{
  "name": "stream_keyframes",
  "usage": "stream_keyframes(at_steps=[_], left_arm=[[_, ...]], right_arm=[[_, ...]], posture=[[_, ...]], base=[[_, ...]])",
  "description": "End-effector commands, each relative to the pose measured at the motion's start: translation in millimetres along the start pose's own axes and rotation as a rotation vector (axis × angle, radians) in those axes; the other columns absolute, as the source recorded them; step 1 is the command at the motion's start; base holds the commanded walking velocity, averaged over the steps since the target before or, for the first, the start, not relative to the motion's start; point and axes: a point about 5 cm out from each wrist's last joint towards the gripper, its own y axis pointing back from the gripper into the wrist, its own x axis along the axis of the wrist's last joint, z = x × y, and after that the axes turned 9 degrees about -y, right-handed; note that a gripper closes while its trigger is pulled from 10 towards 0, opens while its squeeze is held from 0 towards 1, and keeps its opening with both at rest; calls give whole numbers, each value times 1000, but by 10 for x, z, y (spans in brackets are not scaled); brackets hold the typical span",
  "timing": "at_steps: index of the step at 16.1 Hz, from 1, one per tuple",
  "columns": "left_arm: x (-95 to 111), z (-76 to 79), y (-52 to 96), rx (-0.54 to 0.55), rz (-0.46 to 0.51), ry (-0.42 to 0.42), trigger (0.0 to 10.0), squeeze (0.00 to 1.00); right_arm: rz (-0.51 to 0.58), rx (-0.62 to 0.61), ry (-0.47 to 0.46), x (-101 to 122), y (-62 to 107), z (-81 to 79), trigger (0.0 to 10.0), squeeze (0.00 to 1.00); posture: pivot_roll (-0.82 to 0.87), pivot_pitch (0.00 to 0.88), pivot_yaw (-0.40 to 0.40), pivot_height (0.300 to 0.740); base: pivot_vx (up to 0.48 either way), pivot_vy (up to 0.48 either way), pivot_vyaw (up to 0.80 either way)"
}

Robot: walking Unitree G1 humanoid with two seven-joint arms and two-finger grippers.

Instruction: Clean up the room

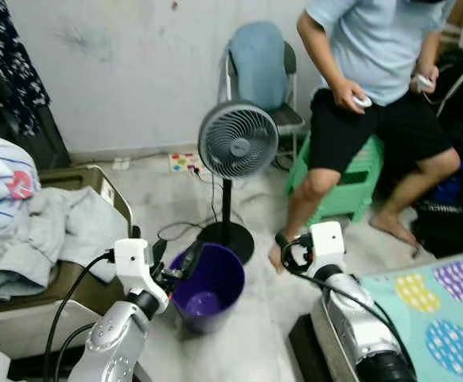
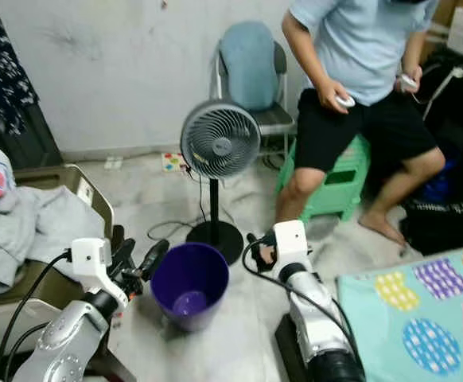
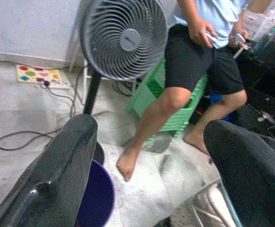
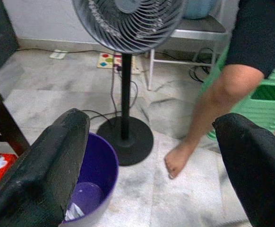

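A purple bin [image 1: 208, 286] stands on the pale floor in front of me, by the base of a grey standing fan [image 1: 237, 143]. A bit of pale litter lies at the bin's bottom [image 4: 73, 213]. My left gripper [image 1: 176, 263] is open with nothing in it and hovers at the bin's left rim. On the other side, my right gripper [image 2: 259, 248] is open and bare, just right of the bin and above the floor. Seen from the wrists, the left gripper [image 3: 149, 130] and the right gripper [image 4: 151, 120] both look past the bin toward the fan.
A person [image 1: 375, 72] sits on a green stool [image 1: 351, 183] to the right of the fan, bare foot [image 4: 175, 163] near the fan base [image 4: 128, 142]. A heap of clothes [image 1: 40, 231] lies on the left. A dotted mat [image 1: 438, 310] is at right; a cable [image 1: 180, 231] runs over the floor.
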Motion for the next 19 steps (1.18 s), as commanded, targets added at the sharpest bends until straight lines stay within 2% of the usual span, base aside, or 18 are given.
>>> stream_keyframes(at_steps=[1, 19], left_arm=[[56, 30, -14, -16, 24, -8, 10000, 0], [45, 57, -10, -34, 18, -16, 10000, 0]], right_arm=[[7, -3, -1, 35, -14, 22, 10000, 0], [-2, 7, 5, 21, -12, 20, 10000, 0]], posture=[[-74, 0, -17, 740], [-72, 0, -20, 740]], base=[[0, 0, 0], [0, 0, -781]])
